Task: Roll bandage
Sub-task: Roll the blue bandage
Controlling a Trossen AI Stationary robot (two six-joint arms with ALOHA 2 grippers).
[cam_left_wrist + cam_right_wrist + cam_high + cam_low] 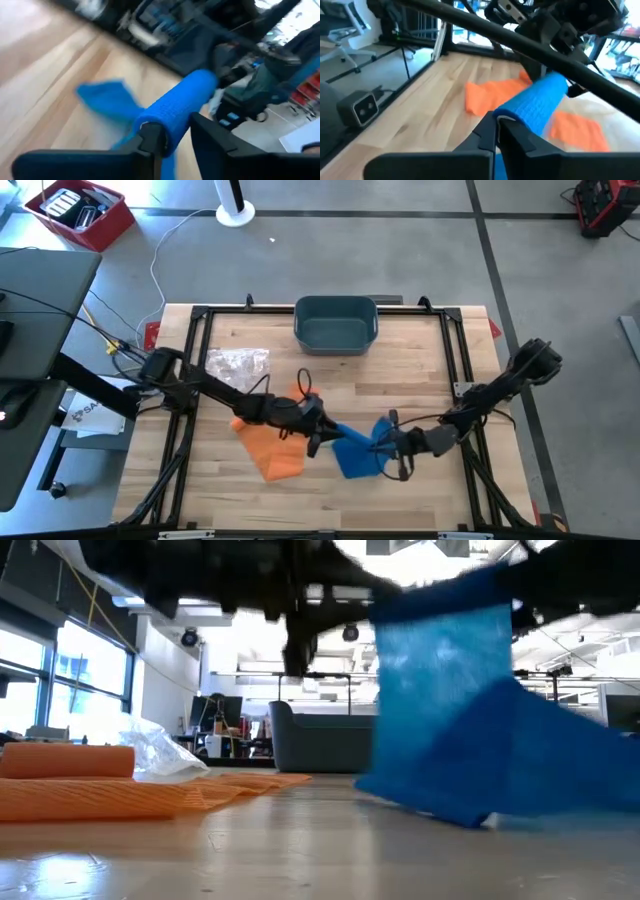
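From above I see the blue bandage (355, 450) mid-counter (420, 490), lifted between both arms beside the orange bandage (268, 448). My left wrist view shows the left fingers (152, 137) grasping one roll end; the right wrist view shows the right fingers (492, 131) clenched on the other

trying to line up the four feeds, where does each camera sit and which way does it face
High view: above the table, looking straight down; both arms meet at the blue bandage, beside the orange bandage.
Low view: at tabletop height, looking level into the room; arms enter from above.
Left wrist view: on the left arm, facing the right arm; left gripper around the blue roll's end.
Right wrist view: on the right arm, facing the left arm; right gripper shut on the roll's other end.
Shared: both wrist views see the same blue roll from opposite ends.
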